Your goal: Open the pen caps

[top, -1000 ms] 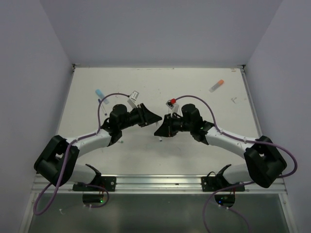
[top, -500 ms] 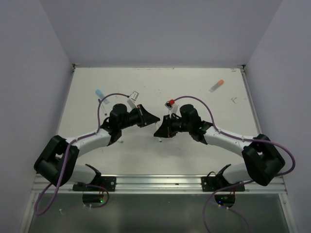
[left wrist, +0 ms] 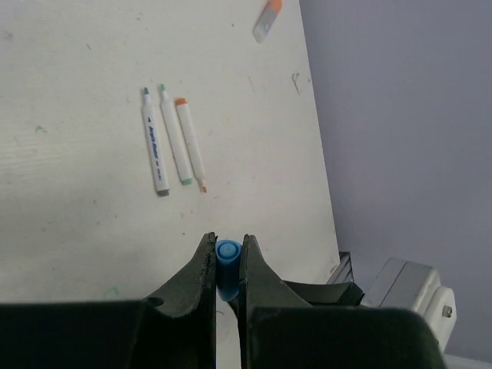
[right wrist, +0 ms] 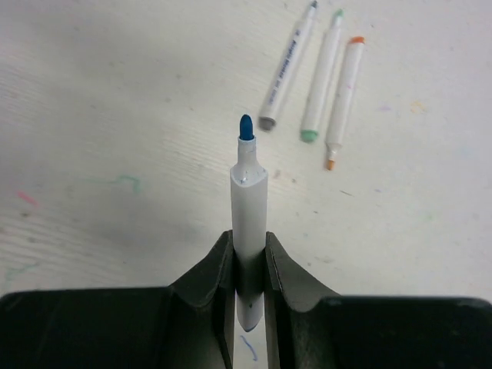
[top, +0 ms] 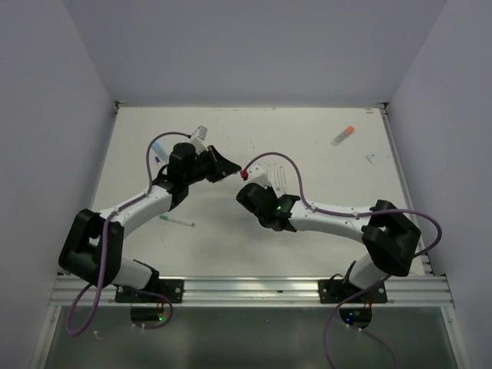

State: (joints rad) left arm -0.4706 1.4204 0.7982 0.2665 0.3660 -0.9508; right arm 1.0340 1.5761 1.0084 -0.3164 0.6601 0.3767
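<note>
In the left wrist view my left gripper (left wrist: 227, 255) is shut on a small blue pen cap (left wrist: 227, 252), held above the table. In the right wrist view my right gripper (right wrist: 250, 250) is shut on a pale marker barrel (right wrist: 249, 204) whose blue tip (right wrist: 246, 127) is bare. In the top view the left gripper (top: 233, 170) is at mid-table, just up-left of the right wrist (top: 258, 201), whose fingertips I cannot make out. An orange cap (top: 344, 134) lies far right; it also shows in the left wrist view (left wrist: 267, 15). A light blue cap (top: 157, 145) lies far left.
Three uncapped markers lie side by side: grey-tipped (right wrist: 288, 68), green (right wrist: 323, 77), orange (right wrist: 344, 94); the left wrist view shows them too (left wrist: 175, 137). A thin pen with a green end (top: 177, 221) lies left of centre. Side walls bound the table.
The grippers were tip to tip at mid-table and have parted. The left gripper moved up and left with the blue cap. The right wrist turned with the barrel.
</note>
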